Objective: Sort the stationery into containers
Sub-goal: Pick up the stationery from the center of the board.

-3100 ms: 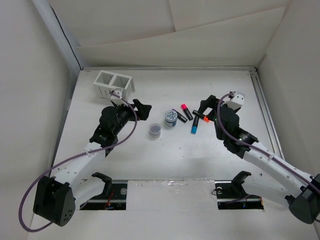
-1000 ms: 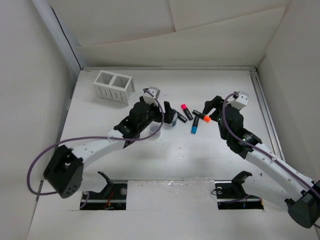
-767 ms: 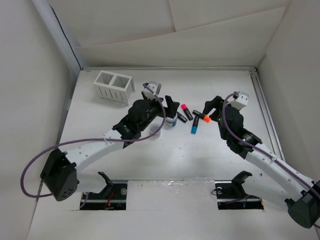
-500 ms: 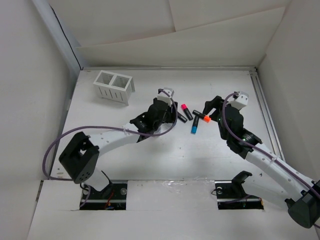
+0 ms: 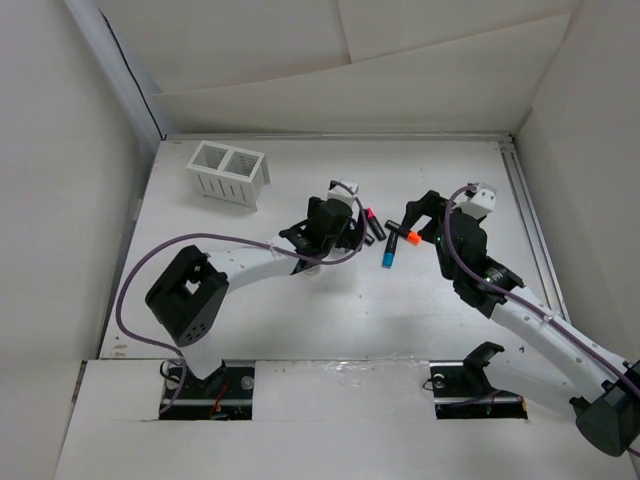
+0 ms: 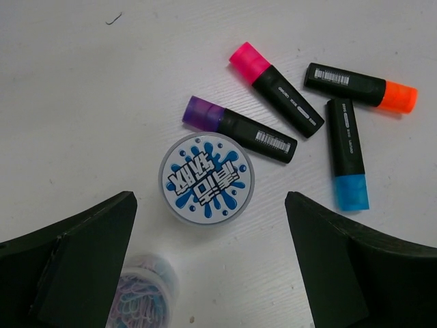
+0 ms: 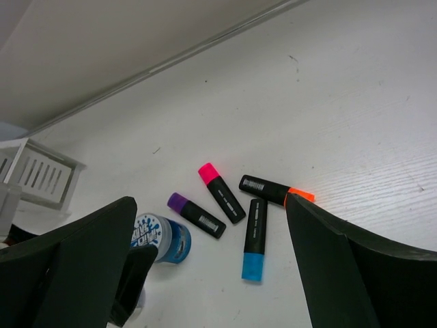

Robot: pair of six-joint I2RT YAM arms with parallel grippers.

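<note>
Four short black markers lie together at mid-table: pink-capped [image 6: 276, 89], purple-capped [image 6: 239, 128], orange-capped [image 6: 360, 87] and blue-capped [image 6: 347, 154]. A round tub with a blue splash lid [image 6: 206, 178] stands beside the purple one. My left gripper [image 6: 210, 201] hangs open and empty above this tub; in the top view [image 5: 345, 232] it hides the tub. My right gripper [image 7: 209, 205] is open and empty, above and just right of the markers [image 5: 412, 222]. The white slatted two-compartment box [image 5: 228, 172] stands at the far left, also in the right wrist view [image 7: 34, 176].
A small clear tub of coloured paper clips [image 6: 140, 301] stands just in front of the round tub. The left arm stretches across the table's middle. White walls close in the table on the left, back and right.
My left arm has swung right, from near the white box to above the round tub and markers. The right arm has barely moved. The markers and tubs lie as before.
</note>
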